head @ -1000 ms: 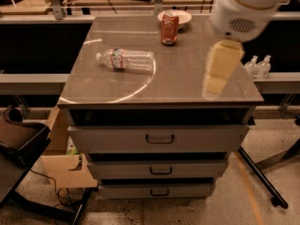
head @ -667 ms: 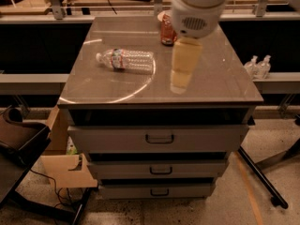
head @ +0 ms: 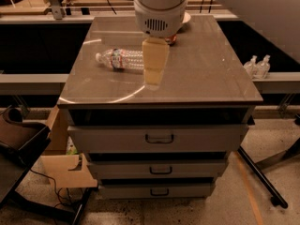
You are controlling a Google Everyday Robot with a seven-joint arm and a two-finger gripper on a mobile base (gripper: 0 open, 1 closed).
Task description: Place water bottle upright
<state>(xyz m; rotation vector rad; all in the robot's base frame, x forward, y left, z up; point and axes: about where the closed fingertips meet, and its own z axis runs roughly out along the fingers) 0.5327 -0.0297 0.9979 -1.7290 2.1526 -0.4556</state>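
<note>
The water bottle (head: pixel 121 59), clear ribbed plastic with a white cap and a red-white-blue label, lies on its side on the left part of the cabinet top (head: pixel 206 74), cap pointing left. My gripper (head: pixel 154 69) hangs from the white wrist above the middle of the top. It sits just right of the bottle's base end and hides that end. Nothing shows in its grasp.
A red-orange soda can (head: pixel 171 40) and a white plate (head: pixel 186 18) stand at the back, mostly hidden behind my wrist. Two small clear bottles with white tops (head: pixel 257 66) sit on a ledge to the right. The grey cabinet has three drawers (head: pixel 159 138). A cardboard piece (head: pixel 65 170) leans at the lower left.
My gripper has swept left across the cabinet top, from the right edge to beside the bottle's base. The bottle has not moved.
</note>
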